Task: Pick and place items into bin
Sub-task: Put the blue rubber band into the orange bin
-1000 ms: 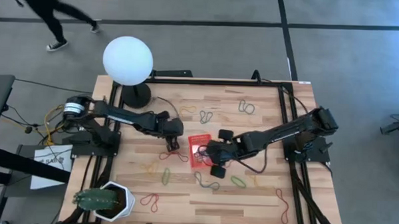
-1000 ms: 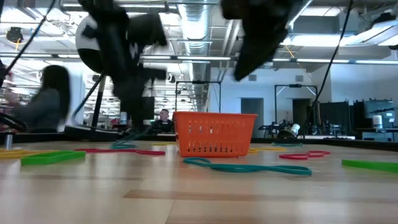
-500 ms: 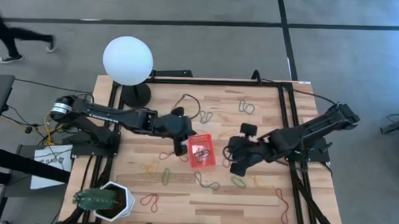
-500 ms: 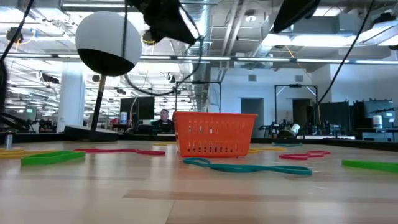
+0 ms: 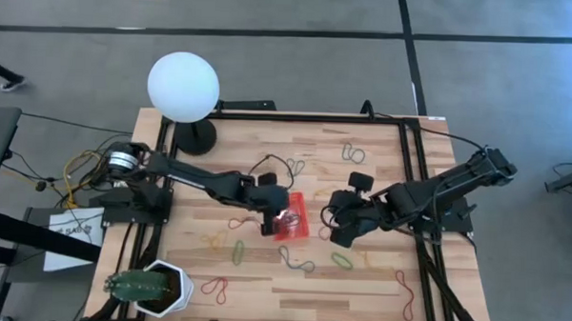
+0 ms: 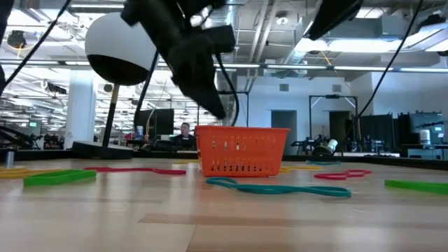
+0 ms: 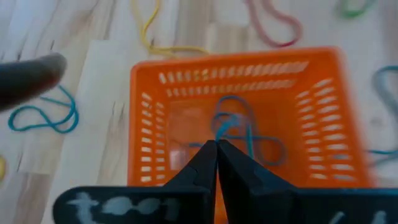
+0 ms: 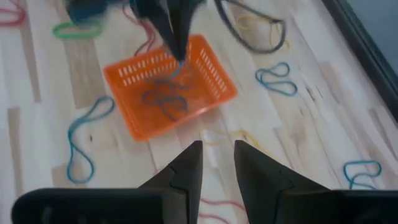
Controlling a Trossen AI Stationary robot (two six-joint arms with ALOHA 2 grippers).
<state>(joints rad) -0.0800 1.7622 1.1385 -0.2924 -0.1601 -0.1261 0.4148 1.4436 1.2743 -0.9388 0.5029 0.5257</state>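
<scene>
Grey floor [image 5: 480, 72] (dark seams)

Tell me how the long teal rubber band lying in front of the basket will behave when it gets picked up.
The teal rubber band lies flat and twisted on the table, so it will probably droop limply from a pinch. It looks thin, so likely very light. Being so flat, it may slip out of a shallow grip.

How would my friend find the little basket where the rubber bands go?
Look at the middle of the wooden slat table, between the two dark robot arms. The small orange-red plastic basket with slotted sides sits there, holding blue bands. It is the only box shape; everything around it is flat, loose rubber-band loops.
</scene>
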